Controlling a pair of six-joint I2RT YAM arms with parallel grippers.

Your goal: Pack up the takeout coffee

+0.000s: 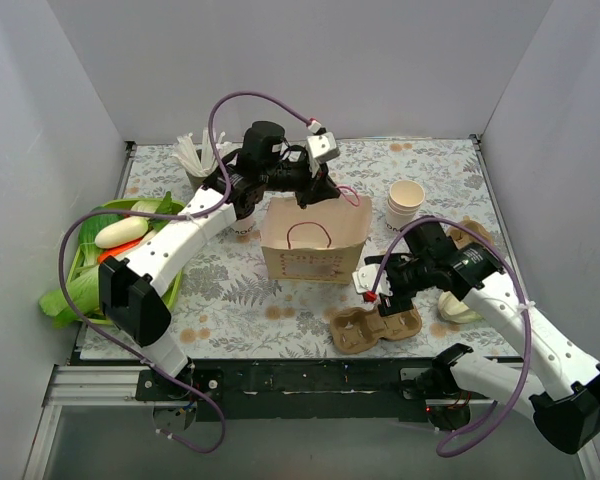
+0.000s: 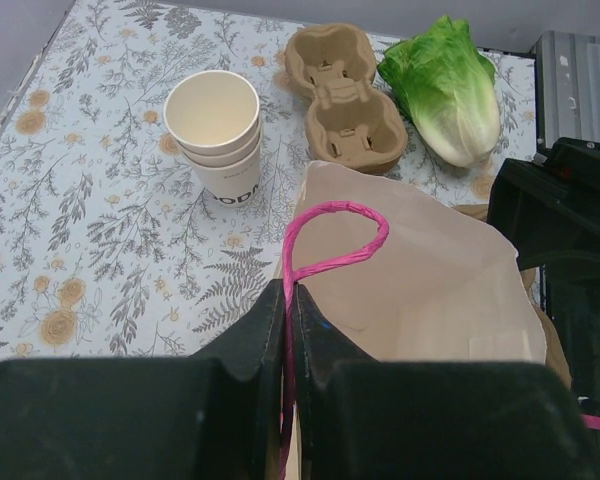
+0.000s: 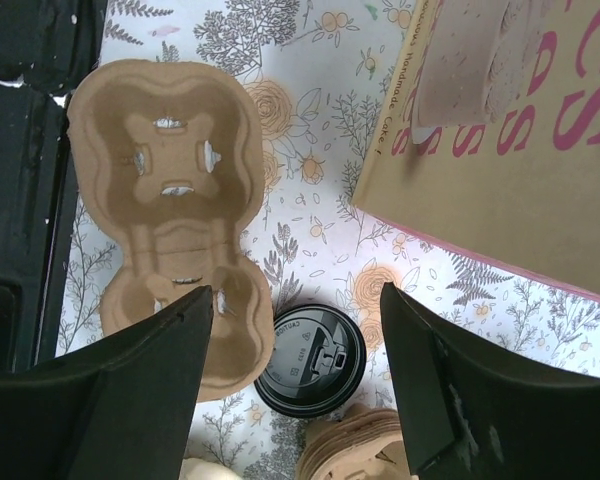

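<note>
A brown paper bag [image 1: 315,248] with pink print stands open mid-table. My left gripper [image 1: 330,192] reaches over its back edge and is shut on the bag's pink handle [image 2: 340,228], pinched between the black fingers [image 2: 265,325]. A small white cup with dark side print, the takeout coffee [image 1: 245,223], stands left of the bag, mostly hidden under my left arm. My right gripper [image 3: 295,295] hangs open in front of the bag, right of centre, over a cardboard cup carrier [image 3: 175,190] and a loose flat black lid [image 3: 311,360], holding nothing.
A stack of cream paper cups [image 1: 406,205] stands right of the bag. A lettuce [image 2: 450,85] lies at the front right. A green tray [image 1: 85,275] of vegetables sits at the left edge, a cup of stirrers [image 1: 192,158] at the back left. Stacked brown sleeves [image 3: 365,445] lie beside the lid.
</note>
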